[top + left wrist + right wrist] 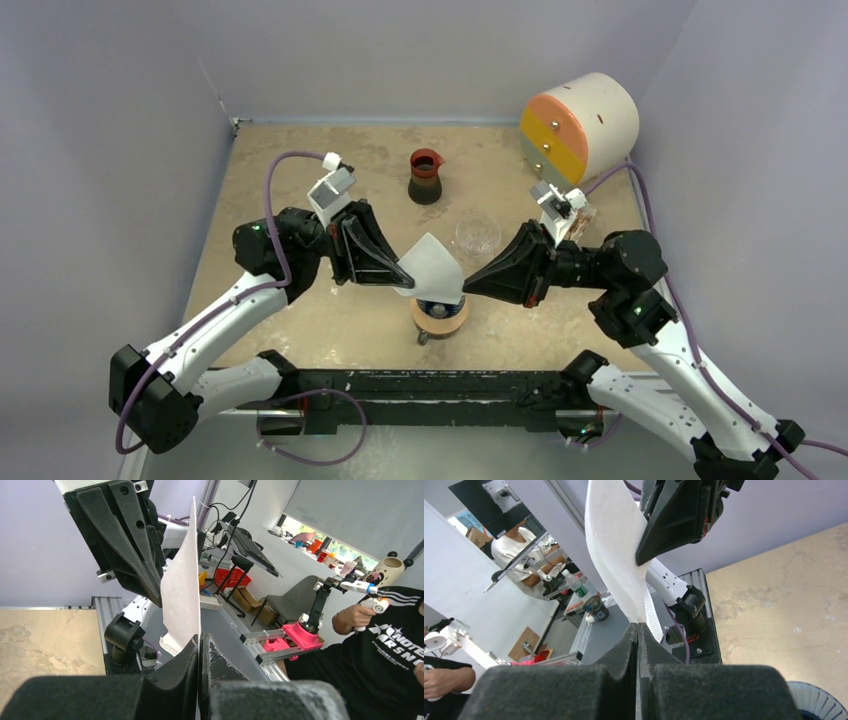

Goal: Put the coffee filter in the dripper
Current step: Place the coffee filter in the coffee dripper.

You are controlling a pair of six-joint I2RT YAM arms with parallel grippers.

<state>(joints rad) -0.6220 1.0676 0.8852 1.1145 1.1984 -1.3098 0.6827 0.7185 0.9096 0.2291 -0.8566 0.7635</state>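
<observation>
left gripper (404,273): pinched tight on filter's left edge
filter (432,265): hanging between both grippers, guessing so it opens up, right above dripper
dripper (436,306): middle of counter (300,200), by front edge
right gripper (470,285): clamped on filter's right edge

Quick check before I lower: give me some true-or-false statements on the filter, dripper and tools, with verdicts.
1. The left tool and right tool are both shut on the coffee filter. True.
2. The coffee filter is seated in the dripper. False: it is held above it.
3. The carafe stands on the wooden ring. False: the dripper does; the carafe stands farther back.
4. The glass cup stands upright beyond the dripper. True.
</observation>
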